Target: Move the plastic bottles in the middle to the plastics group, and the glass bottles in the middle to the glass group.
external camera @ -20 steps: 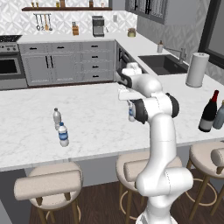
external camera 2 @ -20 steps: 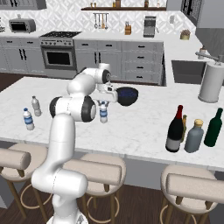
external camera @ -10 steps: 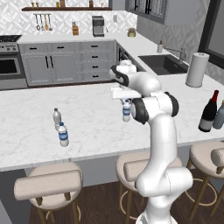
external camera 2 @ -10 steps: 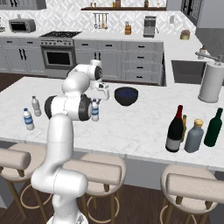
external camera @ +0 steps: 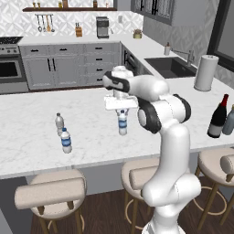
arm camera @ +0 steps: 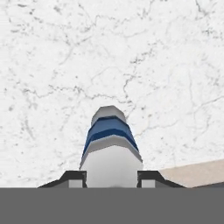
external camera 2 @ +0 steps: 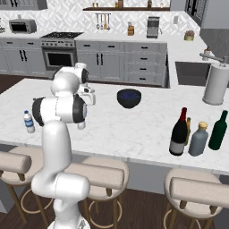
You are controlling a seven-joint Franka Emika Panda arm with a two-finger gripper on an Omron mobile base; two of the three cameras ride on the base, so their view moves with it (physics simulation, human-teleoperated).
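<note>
Since a second ago your arm has swung left across the counter (external camera: pixel 27 151), carrying the blue-labelled water bottle (external camera: pixel 122 122) toward the plastics group (external camera: pixel 63 134). Left to right, you see those two small bottles, then the carried bottle pinched between the jaws, hanging upright above the marble, and the wine bottle (external camera: pixel 218 117) far right.
</note>
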